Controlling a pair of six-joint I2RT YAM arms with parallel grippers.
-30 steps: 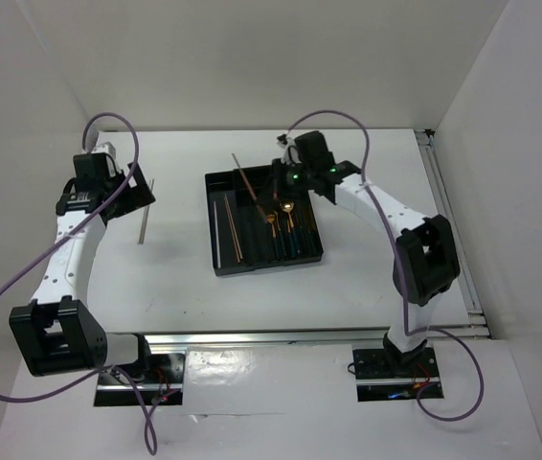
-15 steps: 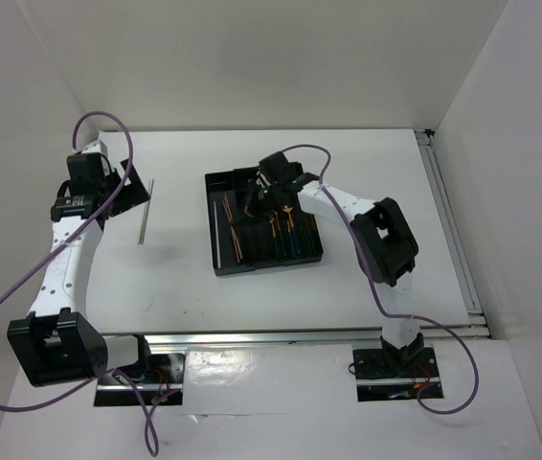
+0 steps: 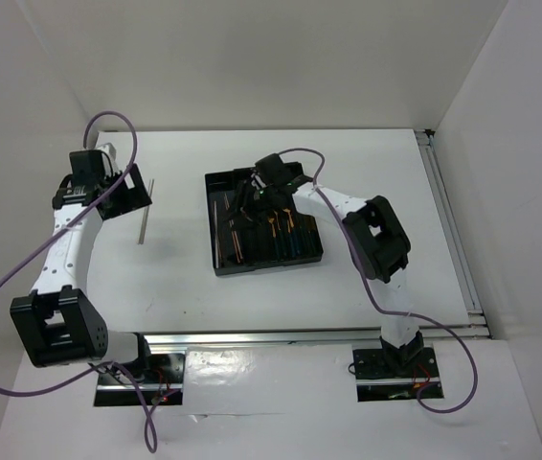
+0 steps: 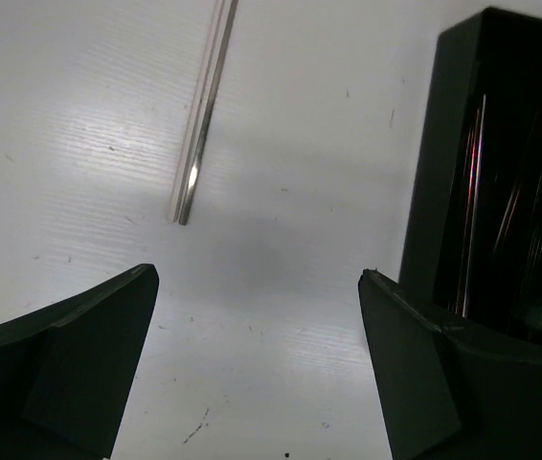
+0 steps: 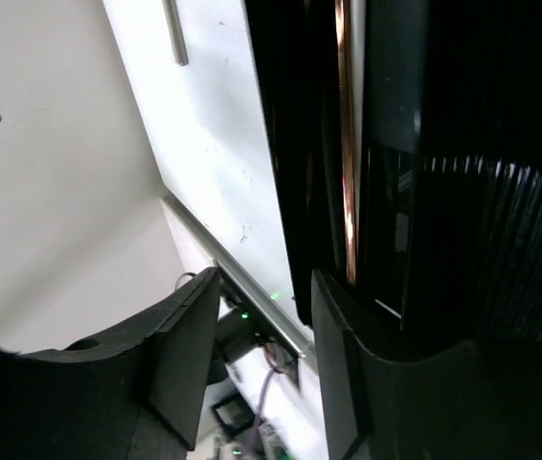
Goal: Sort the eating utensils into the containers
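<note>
Left gripper [image 4: 259,276], jaws apart, hovers nearest: silver chopstick [image 4: 204,125] lies left of tray [image 4: 434,182], parallel to its side.

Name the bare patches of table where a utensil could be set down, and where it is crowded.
Bare: the table between the silver chopsticks and the tray; the wide strip between tray and arm bases; the stretch between the right arm and the rail. Crowded: inside the tray, where the right gripper hangs over utensils.

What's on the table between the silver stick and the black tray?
Nothing. The left wrist view shows only bare white table between the silver chopstick and the black tray.
</note>
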